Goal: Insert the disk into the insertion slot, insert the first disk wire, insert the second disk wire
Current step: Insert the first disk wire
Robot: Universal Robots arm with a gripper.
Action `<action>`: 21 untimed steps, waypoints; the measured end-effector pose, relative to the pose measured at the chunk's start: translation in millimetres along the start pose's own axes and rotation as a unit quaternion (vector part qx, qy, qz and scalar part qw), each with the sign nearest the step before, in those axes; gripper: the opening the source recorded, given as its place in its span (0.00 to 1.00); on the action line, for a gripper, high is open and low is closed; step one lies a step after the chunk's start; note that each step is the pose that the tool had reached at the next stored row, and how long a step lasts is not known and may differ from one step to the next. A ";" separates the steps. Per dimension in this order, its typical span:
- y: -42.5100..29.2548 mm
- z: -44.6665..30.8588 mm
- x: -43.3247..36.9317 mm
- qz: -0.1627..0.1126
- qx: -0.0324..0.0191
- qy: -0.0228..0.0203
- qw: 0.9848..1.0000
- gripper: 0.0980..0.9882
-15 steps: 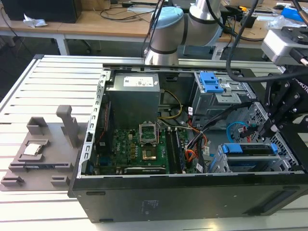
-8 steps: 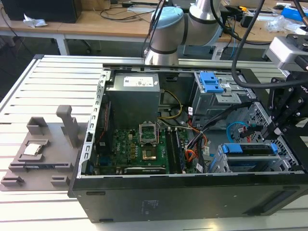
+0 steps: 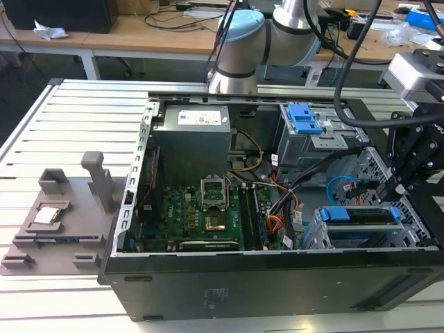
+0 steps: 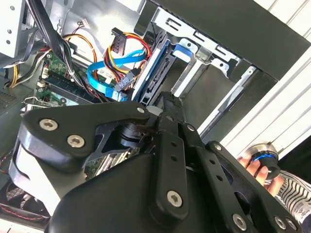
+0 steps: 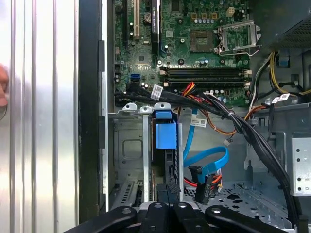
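At the insertion slot (image 3: 313, 232), would treat the disk (image 3: 361, 216) as rigid, dense, shock-fragile, taking hold by blue carrier (image 5: 165, 135) edges, with pincer (image 5: 168, 188) closed just beside it.

slatted metal table (image 3: 41, 125) carries open computer case (image 3: 277, 291), grey plastic fixture (image 3: 62, 222) beside it.
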State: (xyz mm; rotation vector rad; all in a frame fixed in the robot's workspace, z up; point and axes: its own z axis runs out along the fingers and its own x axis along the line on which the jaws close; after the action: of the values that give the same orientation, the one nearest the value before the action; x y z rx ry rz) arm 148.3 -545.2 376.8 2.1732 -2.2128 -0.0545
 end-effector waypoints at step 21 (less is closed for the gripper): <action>-5.4 12.1 -32.6 0.001 -0.003 0.001 1.000 0.21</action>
State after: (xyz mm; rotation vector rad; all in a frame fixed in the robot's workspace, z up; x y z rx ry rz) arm 153.7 -512.7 364.3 2.1687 -2.2110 -0.0590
